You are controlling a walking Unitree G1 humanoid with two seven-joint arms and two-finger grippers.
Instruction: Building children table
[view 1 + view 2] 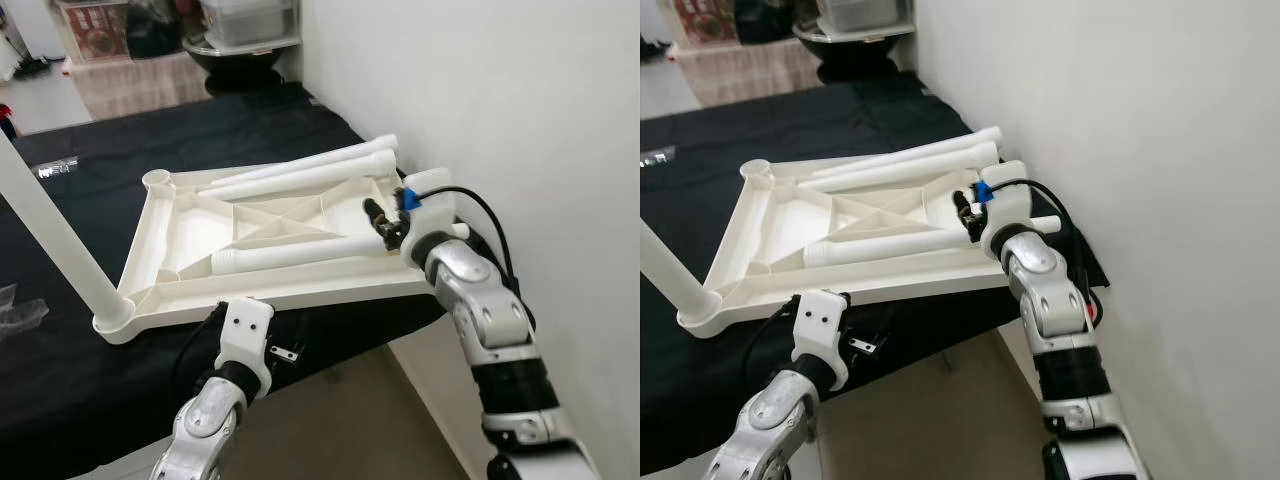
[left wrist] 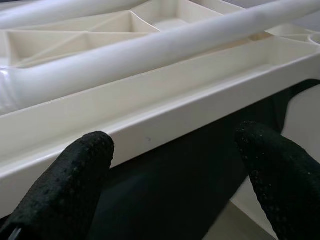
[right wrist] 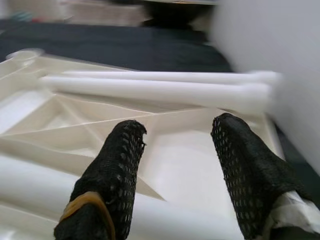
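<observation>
We see the upturned white tabletop (image 1: pixel 190 225) on the black bench (image 1: pixel 60 370), by the wall. Loose legs (image 1: pixel 300 172) lie inside it. Right end effector (image 3: pixel 175 165) released over its right end; left end effector (image 2: pixel 170 165) released under its near rim.

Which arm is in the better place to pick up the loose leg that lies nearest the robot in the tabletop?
The right. Its tool is open over that leg, at its end. The left tool is open at the tabletop's near rim, lower.
</observation>
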